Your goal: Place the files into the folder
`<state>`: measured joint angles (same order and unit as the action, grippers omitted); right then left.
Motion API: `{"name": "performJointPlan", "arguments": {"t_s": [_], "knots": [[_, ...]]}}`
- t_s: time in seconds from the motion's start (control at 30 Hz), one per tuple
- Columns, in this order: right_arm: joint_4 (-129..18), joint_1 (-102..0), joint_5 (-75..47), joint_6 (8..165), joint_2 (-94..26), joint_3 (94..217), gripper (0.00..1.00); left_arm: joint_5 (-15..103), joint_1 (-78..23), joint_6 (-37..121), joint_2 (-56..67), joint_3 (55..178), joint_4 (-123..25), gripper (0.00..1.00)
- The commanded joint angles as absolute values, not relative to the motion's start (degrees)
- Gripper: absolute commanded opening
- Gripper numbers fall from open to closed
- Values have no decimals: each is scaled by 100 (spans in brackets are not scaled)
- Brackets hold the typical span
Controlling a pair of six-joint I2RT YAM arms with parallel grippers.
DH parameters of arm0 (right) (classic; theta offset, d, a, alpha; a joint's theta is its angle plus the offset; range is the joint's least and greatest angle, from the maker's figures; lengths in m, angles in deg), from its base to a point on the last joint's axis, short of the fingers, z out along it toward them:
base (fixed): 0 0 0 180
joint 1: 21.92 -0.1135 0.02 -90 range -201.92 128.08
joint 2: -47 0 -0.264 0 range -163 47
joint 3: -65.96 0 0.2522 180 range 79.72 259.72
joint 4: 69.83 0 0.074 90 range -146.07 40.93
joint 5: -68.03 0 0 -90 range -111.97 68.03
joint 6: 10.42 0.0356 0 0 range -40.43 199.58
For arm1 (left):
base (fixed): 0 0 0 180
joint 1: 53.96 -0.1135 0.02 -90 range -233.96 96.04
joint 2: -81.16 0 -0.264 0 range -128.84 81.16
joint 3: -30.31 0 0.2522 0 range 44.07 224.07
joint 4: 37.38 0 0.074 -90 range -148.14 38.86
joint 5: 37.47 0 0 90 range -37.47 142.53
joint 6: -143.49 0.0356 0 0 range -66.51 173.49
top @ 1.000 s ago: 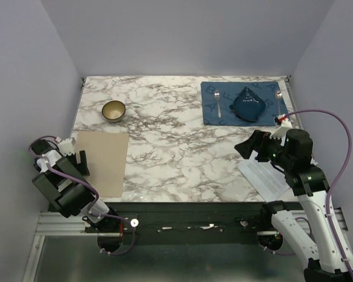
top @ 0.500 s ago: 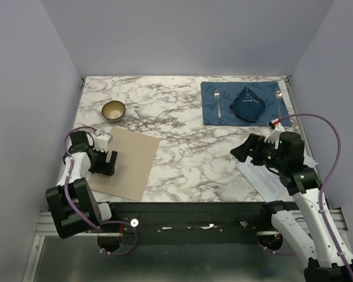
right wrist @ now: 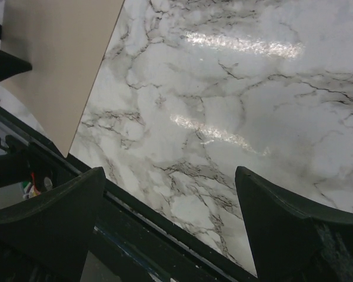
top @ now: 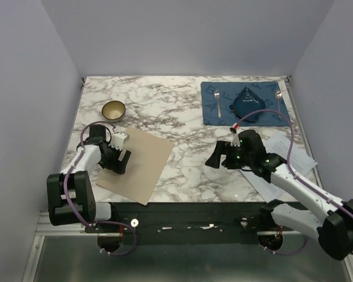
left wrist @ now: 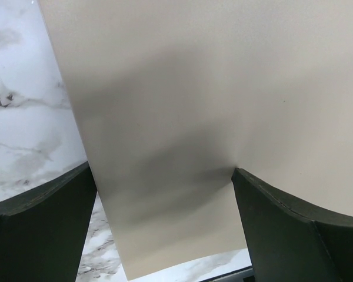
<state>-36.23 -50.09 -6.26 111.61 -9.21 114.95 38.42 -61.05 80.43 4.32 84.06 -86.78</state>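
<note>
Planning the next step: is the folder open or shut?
Shut: the folder lies flat as one tan leaf, with no second leaf spread beside it.

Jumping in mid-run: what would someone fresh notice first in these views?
The tan folder lying askew at front left, with the open left end effector directly over it. Then the white files at the right edge, partly under the right arm; the open right end effector hangs above the marble table.
</note>
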Motion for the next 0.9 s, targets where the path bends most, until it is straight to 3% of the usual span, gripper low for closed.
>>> {"name": "performJointPlan", "arguments": {"t_s": [0.0, 0.43, 0.87], "knots": [[-4427, -5452, -1230, 11464, -1687, 11743, 100, 3829, -5827, 7898, 303, 8704, -8806, 99], [-4912, -6639, -2109, 12158, -3789, 12885, 89, 3032, -5475, 6667, -1744, 10426, -9226, 90], [-5255, -6754, -1889, 12484, -5091, 13579, 88, 2756, -6011, 7897, -444, 11069, -10186, 99]]}}
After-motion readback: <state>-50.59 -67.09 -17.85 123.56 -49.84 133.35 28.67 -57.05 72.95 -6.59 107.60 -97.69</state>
